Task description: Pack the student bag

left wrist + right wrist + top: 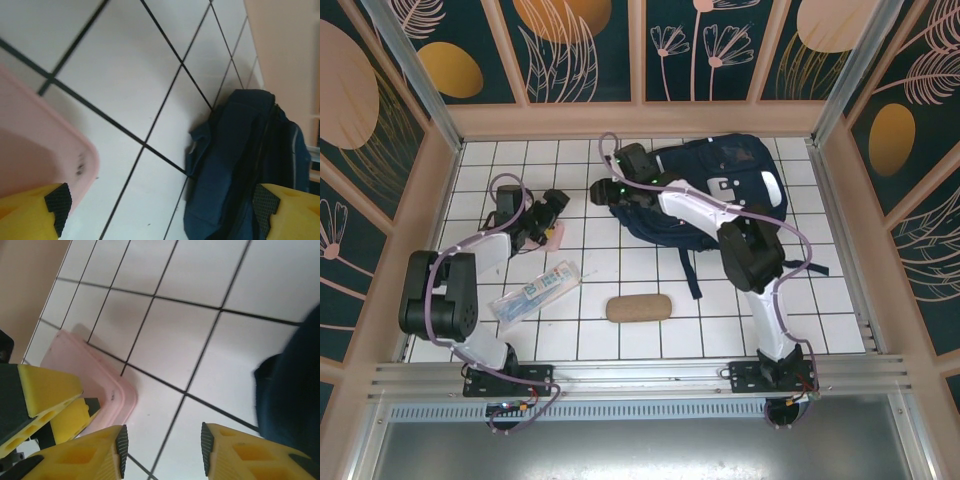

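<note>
1. Top view.
   - The bag [720,185], navy, is lying flat at the far right of the tiled table [620,265]. Its straps are trailing toward the near edge.
   - The right gripper [604,192] is hovering just off the bag's left edge, and its arm is reaching across the bag.
   - The left gripper [552,213] is hanging over a pink case [556,237] left of centre, near the right gripper.
   - A clear packet [535,290] with blue contents is lying nearer the left arm's base.
   - A tan pouch [638,308] is lying at near centre, apart from both.
2. Left wrist view.
   - The left gripper [161,206] is standing spread wide and pinching nothing, with bare tile showing between its yellow fingers [30,215].
   - The pink case [40,150] is lying at the left, its rounded corner just beside the left-hand finger.
   - The bag [240,170] is slumping at the right, with the peach wall [285,50] rising behind it.
3. Right wrist view.
   - The right gripper [164,442] is holding its fingers partly apart and gripping nothing, with only tile showing in the gap.
   - The pink case [95,372] is lying at the left, its rounded corner pointing toward that gap.
   - The left gripper's fingers [45,387] are showing at the left edge, over the case's near part. Whether they are touching it cannot be told.
   - The bag [295,390] is showing as a dark blue edge at the right.
</note>
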Robot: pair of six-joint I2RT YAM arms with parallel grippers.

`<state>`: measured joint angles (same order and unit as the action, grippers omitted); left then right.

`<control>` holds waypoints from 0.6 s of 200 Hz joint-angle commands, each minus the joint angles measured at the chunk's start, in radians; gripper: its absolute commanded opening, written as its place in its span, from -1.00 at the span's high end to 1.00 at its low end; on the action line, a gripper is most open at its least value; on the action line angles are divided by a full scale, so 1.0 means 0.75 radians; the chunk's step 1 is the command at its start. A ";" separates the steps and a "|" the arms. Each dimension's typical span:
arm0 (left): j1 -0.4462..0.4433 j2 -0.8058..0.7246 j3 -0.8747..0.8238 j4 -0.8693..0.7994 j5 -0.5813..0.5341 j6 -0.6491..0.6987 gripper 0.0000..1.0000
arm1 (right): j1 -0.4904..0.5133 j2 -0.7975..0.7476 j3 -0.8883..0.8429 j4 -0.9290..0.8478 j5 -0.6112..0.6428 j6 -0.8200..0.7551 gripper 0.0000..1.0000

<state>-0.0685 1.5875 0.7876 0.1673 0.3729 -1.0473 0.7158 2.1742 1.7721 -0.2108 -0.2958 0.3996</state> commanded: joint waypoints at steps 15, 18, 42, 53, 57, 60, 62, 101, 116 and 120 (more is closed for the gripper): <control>0.063 -0.158 -0.029 -0.259 -0.232 0.043 -0.88 | 0.044 0.152 0.178 0.076 -0.145 -0.033 0.11; 0.075 -0.168 -0.047 -0.256 -0.232 0.034 -0.87 | 0.048 0.166 0.194 0.074 -0.151 -0.040 0.11; 0.153 -0.248 -0.196 -0.182 -0.231 -0.025 -0.77 | 0.082 0.297 0.338 0.046 -0.188 -0.107 0.12; 0.168 -0.258 -0.228 -0.168 -0.237 -0.021 -0.76 | 0.093 0.366 0.414 0.019 -0.191 -0.128 0.15; 0.170 -0.256 -0.235 -0.160 -0.233 -0.017 -0.76 | 0.096 0.393 0.441 0.011 -0.194 -0.133 0.16; 0.171 -0.254 -0.240 -0.151 -0.227 -0.014 -0.76 | 0.098 0.412 0.460 0.006 -0.198 -0.135 0.18; 0.173 -0.251 -0.245 -0.143 -0.223 -0.012 -0.76 | 0.100 0.426 0.475 0.003 -0.198 -0.137 0.19; 0.184 -0.188 -0.304 0.061 -0.138 0.022 -0.75 | 0.131 0.592 0.628 0.026 -0.209 -0.142 0.24; 0.185 -0.170 -0.311 0.085 -0.141 0.036 -0.75 | 0.141 0.624 0.635 0.053 -0.210 -0.140 0.24; 0.187 -0.165 -0.313 0.087 -0.141 0.040 -0.75 | 0.143 0.632 0.639 0.053 -0.214 -0.141 0.24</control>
<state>0.0612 1.4418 0.5674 0.1440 0.2504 -1.0477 0.8085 2.6080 2.2051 -0.1894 -0.4274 0.3161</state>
